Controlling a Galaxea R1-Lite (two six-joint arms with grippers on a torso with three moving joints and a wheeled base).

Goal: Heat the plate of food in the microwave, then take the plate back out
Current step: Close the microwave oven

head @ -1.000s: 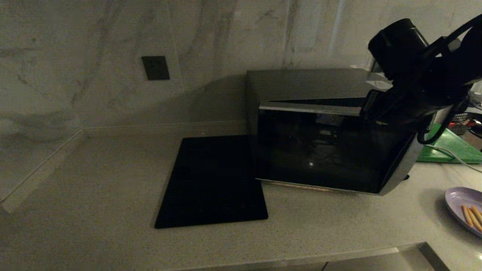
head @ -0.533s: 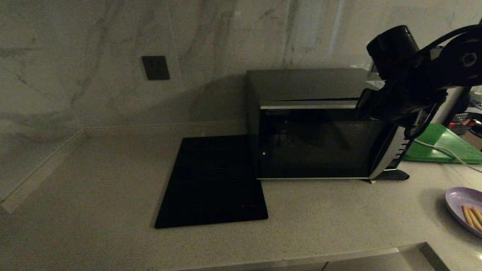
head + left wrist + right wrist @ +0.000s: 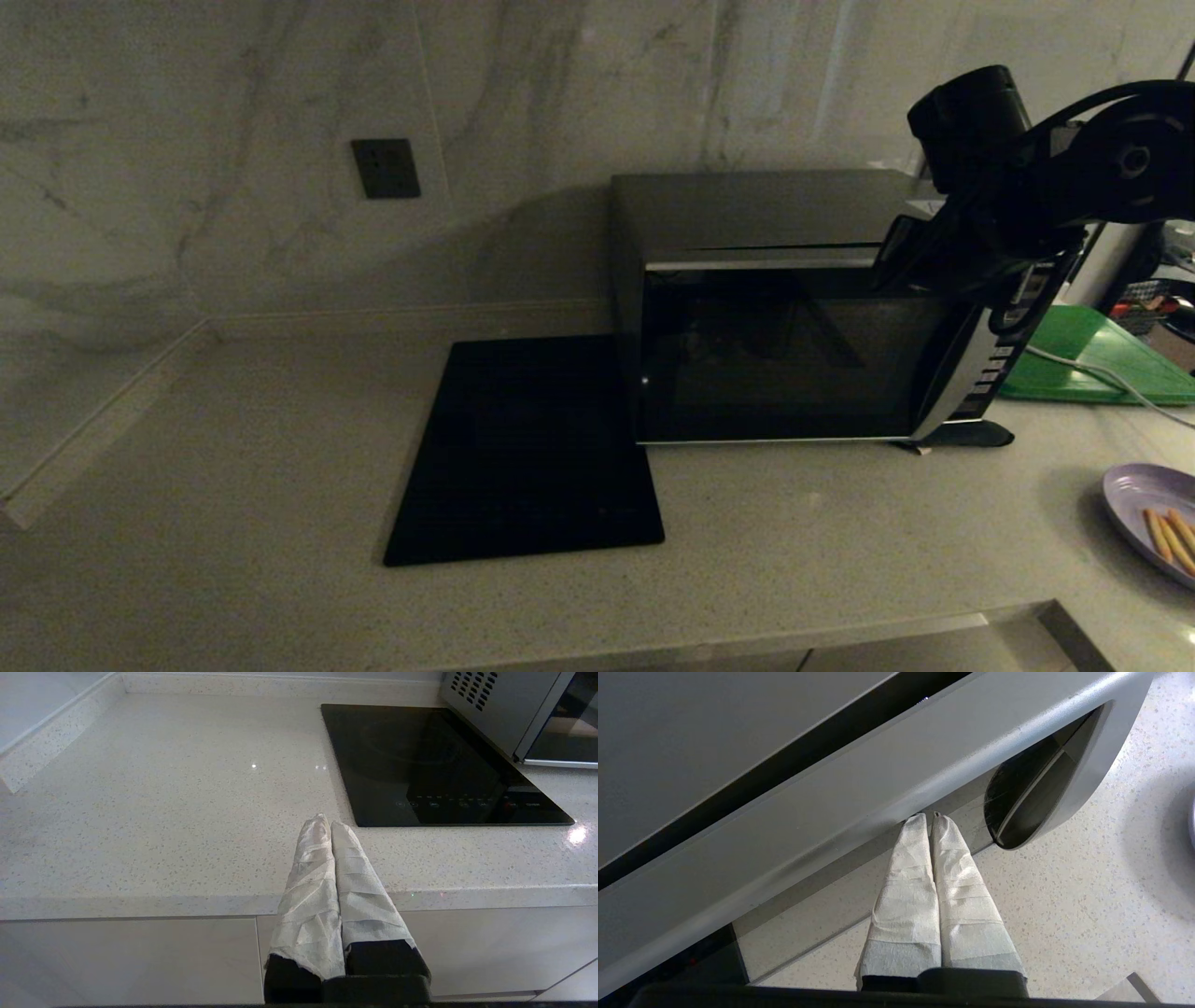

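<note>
The worktop [image 3: 233, 448] carries the microwave [image 3: 784, 308], its door all but shut, a thin dark gap left along the top edge. My right gripper [image 3: 927, 819], fingers pressed together and holding nothing, sits with its tips against the door's upper edge near the curved handle [image 3: 1064, 779]. I judge a steady, square push will latch it without shoving the box backward. The plate of food [image 3: 1153, 523] sits on the worktop well to the right. My left gripper [image 3: 325, 823], pressed together too, rests parked over the front edge.
</note>
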